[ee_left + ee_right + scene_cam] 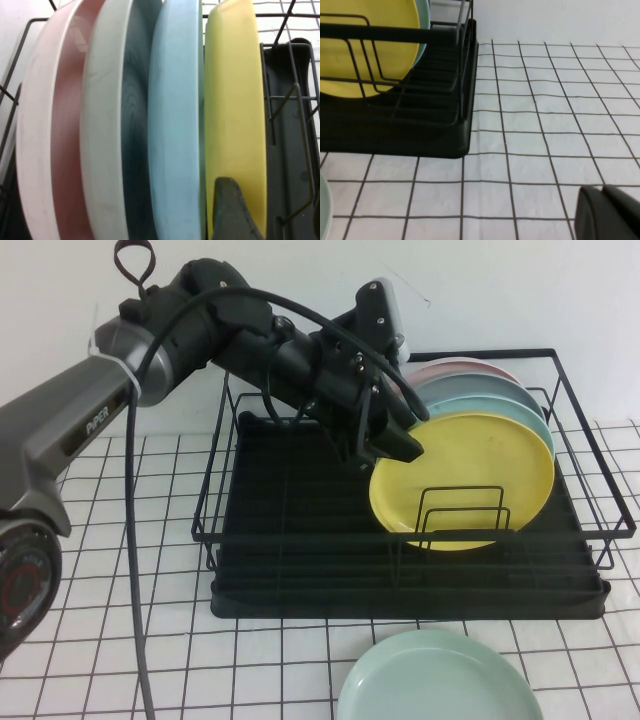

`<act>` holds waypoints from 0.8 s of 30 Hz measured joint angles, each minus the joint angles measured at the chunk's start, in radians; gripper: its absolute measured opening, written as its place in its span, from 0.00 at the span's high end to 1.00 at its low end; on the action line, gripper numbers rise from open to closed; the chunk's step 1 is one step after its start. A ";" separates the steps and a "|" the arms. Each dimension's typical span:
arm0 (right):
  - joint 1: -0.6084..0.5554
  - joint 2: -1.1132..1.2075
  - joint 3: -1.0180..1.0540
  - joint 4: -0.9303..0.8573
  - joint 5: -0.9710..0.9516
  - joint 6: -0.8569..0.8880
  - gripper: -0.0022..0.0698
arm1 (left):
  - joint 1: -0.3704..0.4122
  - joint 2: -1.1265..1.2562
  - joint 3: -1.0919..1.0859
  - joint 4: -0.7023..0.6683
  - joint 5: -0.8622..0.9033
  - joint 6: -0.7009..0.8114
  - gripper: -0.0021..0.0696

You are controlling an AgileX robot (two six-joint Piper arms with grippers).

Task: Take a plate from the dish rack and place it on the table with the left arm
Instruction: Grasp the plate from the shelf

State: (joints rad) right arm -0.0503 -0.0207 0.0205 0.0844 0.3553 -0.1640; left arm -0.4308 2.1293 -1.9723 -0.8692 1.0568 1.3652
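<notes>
Grasp step in hand: left gripper (405,430) open astride yellow plate (470,475) rim in dish rack (300,530). Next: close, lift clear. Right gripper (607,212) low over table (545,125), fingers shut.

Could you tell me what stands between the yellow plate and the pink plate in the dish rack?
Two plates: a light blue plate directly behind the yellow plate, then a grey-white plate before the pink plate. The left wrist view shows this best.
</notes>
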 joint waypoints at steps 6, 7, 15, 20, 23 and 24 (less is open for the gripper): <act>0.000 0.000 0.000 0.000 0.000 0.000 0.97 | -0.001 0.028 0.000 -0.011 -0.026 0.005 0.53; 0.000 0.000 0.000 0.000 0.000 0.000 0.97 | -0.001 0.036 0.000 -0.012 -0.026 0.005 0.53; 0.000 0.000 0.000 0.000 0.000 0.000 0.97 | -0.002 0.066 0.000 -0.018 -0.044 0.005 0.54; 0.000 0.000 0.000 0.000 0.000 0.000 0.97 | -0.004 0.074 0.000 -0.029 -0.065 -0.003 0.71; 0.000 0.000 0.000 0.000 0.000 0.000 0.97 | -0.004 0.076 0.000 -0.036 -0.084 -0.014 0.78; 0.000 0.000 0.000 0.000 0.000 0.000 0.97 | -0.005 0.076 0.000 -0.036 -0.084 -0.019 0.78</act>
State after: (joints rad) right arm -0.0503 -0.0207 0.0205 0.0844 0.3553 -0.1640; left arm -0.4356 2.2053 -1.9723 -0.9048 0.9730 1.3464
